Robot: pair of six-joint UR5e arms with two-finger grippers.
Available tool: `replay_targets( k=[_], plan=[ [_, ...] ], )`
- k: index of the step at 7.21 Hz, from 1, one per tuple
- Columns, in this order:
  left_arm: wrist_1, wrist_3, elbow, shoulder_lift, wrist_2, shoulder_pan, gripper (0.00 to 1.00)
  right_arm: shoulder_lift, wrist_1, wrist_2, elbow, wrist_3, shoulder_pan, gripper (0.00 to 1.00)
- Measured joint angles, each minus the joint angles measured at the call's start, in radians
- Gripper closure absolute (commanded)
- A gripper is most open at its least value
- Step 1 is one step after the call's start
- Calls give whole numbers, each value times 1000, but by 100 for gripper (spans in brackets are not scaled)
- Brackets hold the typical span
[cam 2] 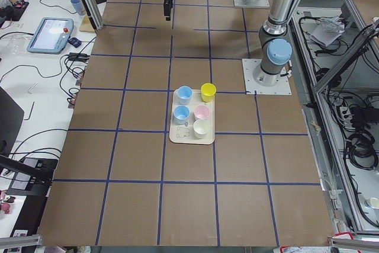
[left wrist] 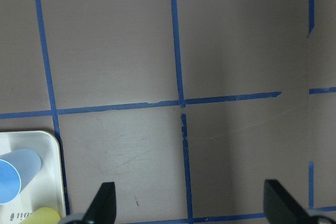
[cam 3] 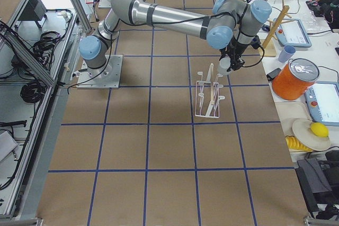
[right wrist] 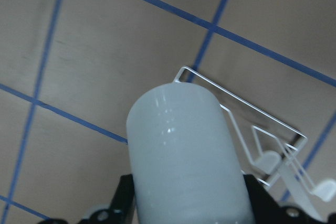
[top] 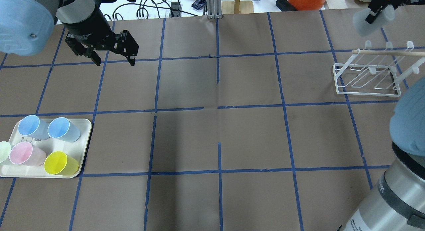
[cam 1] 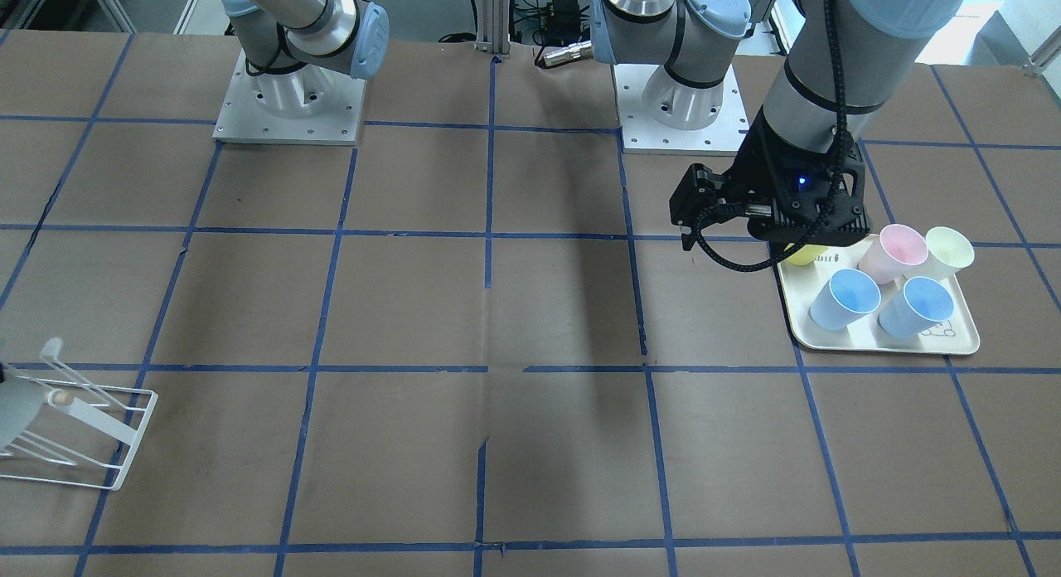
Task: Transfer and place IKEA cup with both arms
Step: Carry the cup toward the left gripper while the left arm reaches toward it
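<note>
The IKEA cup (top: 372,25), a pale grey-white tumbler, is held in my right gripper (top: 378,12) in the air just beyond the white wire rack (top: 365,79). In the right wrist view the cup (right wrist: 184,150) fills the middle, its closed base toward the camera, with the black jaws on either side and the rack (right wrist: 273,140) below. It also shows in the front view (cam 1: 15,407) by the rack (cam 1: 83,444). My left gripper (top: 115,62) is open and empty, hovering over bare table, with both fingers (left wrist: 105,200) showing wide apart in its wrist view.
A cream tray (top: 84,124) at the near left holds two light-blue cups (top: 63,129), a pink cup (top: 23,154), a yellow cup (top: 61,163) and a pale green cup (top: 4,151). Brown table with blue tape grid. Clutter lies beyond the far edge.
</note>
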Motion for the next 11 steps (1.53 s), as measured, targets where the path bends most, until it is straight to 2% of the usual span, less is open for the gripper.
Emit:
replay_targets(
  k=[2,4,5,8,9,11],
  plan=[
    [0,-4,-5,6,-28,4,0,-24,147,316,1,74,75,76],
    [-3,-16,-12,15,-210,37,0,-31,335,623,2,143,133,82],
    [-5,-13,-15,20,-327,66,0,-32,460,728,4,154,159,83],
    [-5,0,-20,54,-658,101,0,-22,840,886,9,174,237,85],
    [-5,3,-22,73,-762,102,0,-19,926,910,8,177,254,86],
    [2,46,-60,99,-922,104,0,-16,1013,928,8,176,283,86]
  ],
)
